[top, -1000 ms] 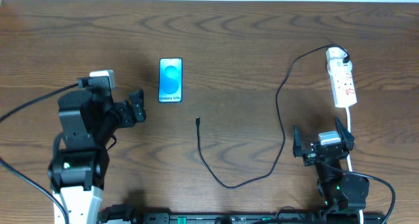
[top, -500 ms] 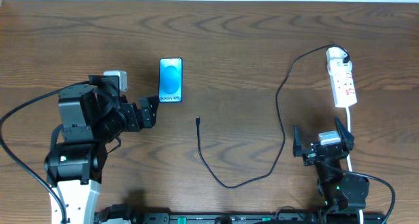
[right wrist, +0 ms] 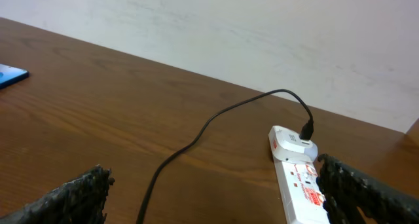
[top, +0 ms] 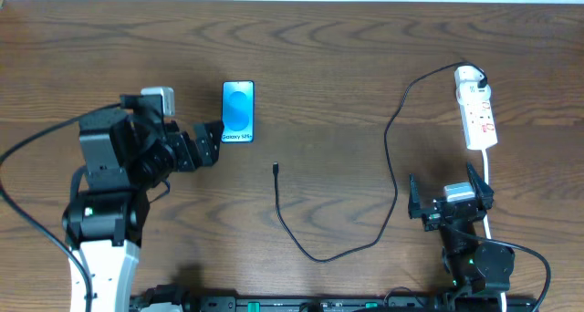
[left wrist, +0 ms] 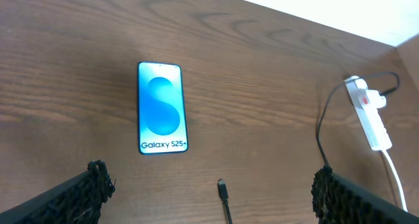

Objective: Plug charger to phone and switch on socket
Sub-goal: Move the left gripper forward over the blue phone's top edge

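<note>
The phone (top: 237, 111) lies flat with its blue screen lit; it also shows in the left wrist view (left wrist: 162, 108). The charger's thin black cable (top: 391, 139) runs from its connector tip (top: 276, 169) in a loop to a white plug in the socket (top: 476, 106). The tip also shows in the left wrist view (left wrist: 222, 188). The socket is a white strip at the right, seen in the right wrist view (right wrist: 300, 177) too. My left gripper (top: 208, 146) is open and empty, just left of the phone's near end. My right gripper (top: 450, 195) is open and empty, below the socket.
The socket's thick white cord (top: 489, 180) runs down past my right gripper. The left arm's black cable (top: 36, 152) trails off the left edge. A pale wall (right wrist: 262, 27) stands beyond the table's far edge.
My left gripper has moved right and a little up, closer to the phone's near end. The right arm, phone, cable and socket have not moved.
</note>
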Action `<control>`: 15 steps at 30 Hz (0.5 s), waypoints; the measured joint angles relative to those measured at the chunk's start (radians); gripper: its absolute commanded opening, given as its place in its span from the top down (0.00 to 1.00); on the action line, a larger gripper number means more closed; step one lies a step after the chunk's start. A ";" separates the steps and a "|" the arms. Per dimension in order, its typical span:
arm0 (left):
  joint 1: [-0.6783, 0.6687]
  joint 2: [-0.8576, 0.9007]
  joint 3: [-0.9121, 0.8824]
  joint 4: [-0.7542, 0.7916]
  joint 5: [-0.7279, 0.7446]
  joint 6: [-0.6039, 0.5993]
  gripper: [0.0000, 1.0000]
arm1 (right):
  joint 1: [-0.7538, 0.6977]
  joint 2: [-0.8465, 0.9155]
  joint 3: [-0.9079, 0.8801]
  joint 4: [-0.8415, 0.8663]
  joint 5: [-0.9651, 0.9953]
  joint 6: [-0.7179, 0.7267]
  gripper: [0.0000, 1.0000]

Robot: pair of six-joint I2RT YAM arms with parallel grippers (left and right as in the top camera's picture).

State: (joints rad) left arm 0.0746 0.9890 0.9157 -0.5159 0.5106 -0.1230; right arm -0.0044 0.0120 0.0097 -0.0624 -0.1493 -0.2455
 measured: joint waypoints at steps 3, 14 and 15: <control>-0.005 0.057 0.047 0.000 -0.016 -0.016 0.02 | 0.000 0.000 0.000 0.000 0.000 0.000 0.01; -0.182 0.303 0.285 -0.073 -0.335 -0.034 0.02 | 0.000 0.000 0.000 0.000 0.000 0.000 0.01; -0.199 0.331 0.312 -0.077 -0.372 -0.034 0.02 | 0.000 0.000 0.000 0.000 0.000 0.000 0.01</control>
State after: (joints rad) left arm -0.1246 1.3197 1.2282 -0.5930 0.1387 -0.1574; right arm -0.0044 0.0120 0.0097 -0.0624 -0.1493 -0.2459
